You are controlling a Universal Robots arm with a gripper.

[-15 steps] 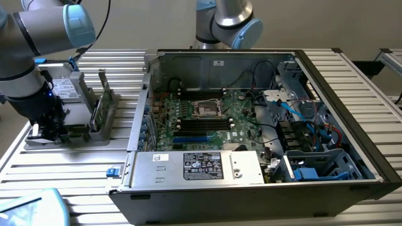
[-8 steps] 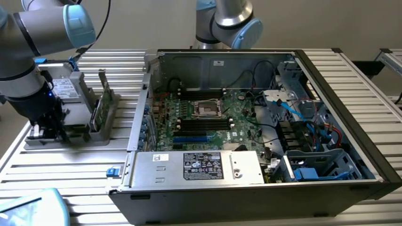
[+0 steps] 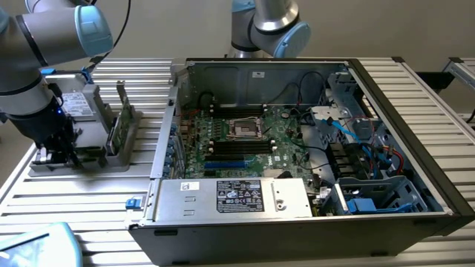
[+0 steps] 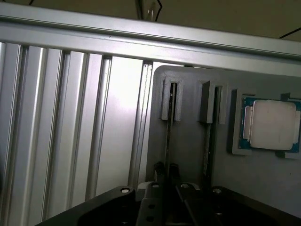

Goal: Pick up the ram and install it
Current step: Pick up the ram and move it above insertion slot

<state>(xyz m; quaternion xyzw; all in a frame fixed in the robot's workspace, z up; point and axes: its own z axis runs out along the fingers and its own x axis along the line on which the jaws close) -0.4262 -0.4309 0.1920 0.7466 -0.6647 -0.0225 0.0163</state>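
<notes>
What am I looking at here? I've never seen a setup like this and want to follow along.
A robot arm with a gripper works beside an open computer case. The wide picture comes from a camera off the arm; the close one from a camera on its wrist. On the slatted metal table, to the exterior view's left of the case, a grey holder carries parts: a green card, a processor chip and a thin memory stick standing in a slot. The gripper is down at that stick, which is not lifted out.
</notes>
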